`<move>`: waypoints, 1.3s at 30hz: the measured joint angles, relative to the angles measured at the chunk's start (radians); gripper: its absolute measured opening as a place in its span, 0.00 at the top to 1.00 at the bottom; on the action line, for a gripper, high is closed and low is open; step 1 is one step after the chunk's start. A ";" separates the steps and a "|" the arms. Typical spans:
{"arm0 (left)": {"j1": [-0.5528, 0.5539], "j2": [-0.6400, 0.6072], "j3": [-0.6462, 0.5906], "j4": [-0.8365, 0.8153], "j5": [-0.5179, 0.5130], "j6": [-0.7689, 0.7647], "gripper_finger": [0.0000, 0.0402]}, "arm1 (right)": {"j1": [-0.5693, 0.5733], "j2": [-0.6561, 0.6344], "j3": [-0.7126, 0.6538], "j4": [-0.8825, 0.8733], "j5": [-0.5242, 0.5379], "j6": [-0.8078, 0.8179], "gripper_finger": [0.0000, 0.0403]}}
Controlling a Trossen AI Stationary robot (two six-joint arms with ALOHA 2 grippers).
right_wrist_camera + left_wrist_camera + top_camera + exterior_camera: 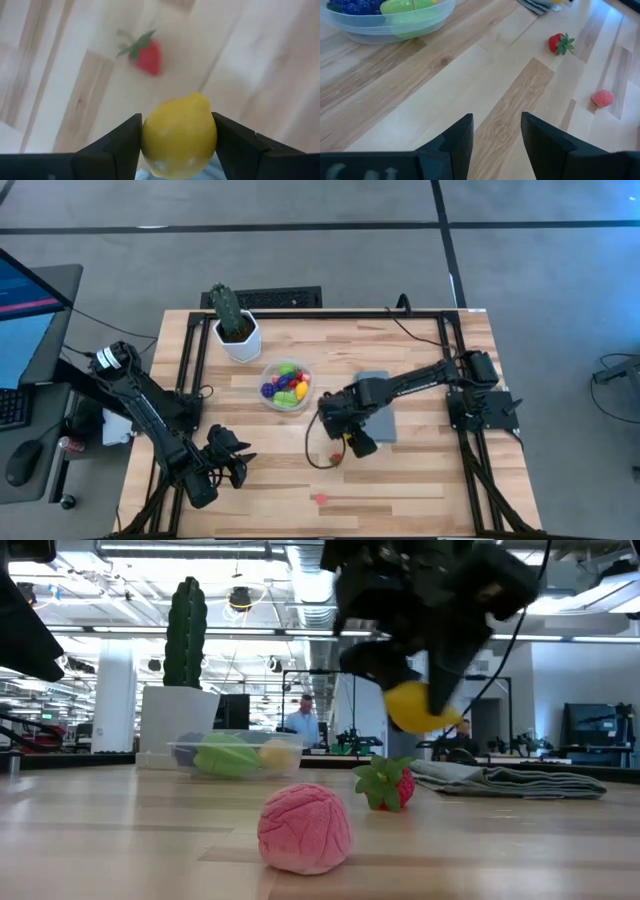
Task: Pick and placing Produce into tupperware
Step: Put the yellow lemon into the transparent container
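**Robot:** Both fingers of my right gripper (177,145) are pressed on a yellow toy lemon (179,134), one on each side, and I hold it above the table, near the edge of the grey cloth (378,418).

**Operator:** And the other arm?

**Robot:** My left gripper (496,145) waits low at the near left side of the table. Its fingers stand a little apart and nothing is between them.

**Operator:** Where must the lemon go?

**Robot:** Into the clear tupperware (268,375), which stands just beside the white cactus pot (240,342) and already has several pieces inside. A toy strawberry (388,785) and a pink piece (305,828) lie on the wood, not yet collected.

**Operator:** What can go wrong?

**Robot:** I think the lemon is round and smooth, so it may slip or turn out between my fingers during the travel. The bowl is small and quite full; if I release too high or off centre, the lemon may bounce out or roll away. My arm could also push the light bowl or touch the cactus (226,306).
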State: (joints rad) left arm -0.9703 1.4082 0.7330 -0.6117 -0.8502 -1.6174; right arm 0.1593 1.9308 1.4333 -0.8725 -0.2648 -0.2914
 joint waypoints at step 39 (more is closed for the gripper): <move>0.001 0.000 0.000 -0.057 -0.136 -0.066 0.61 | -0.327 0.035 0.200 0.611 0.007 -0.109 0.39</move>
State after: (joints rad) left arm -0.9691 1.4082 0.7330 -0.6690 -0.9860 -1.6833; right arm -0.1678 1.9655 1.6333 -0.2615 -0.2580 -0.4002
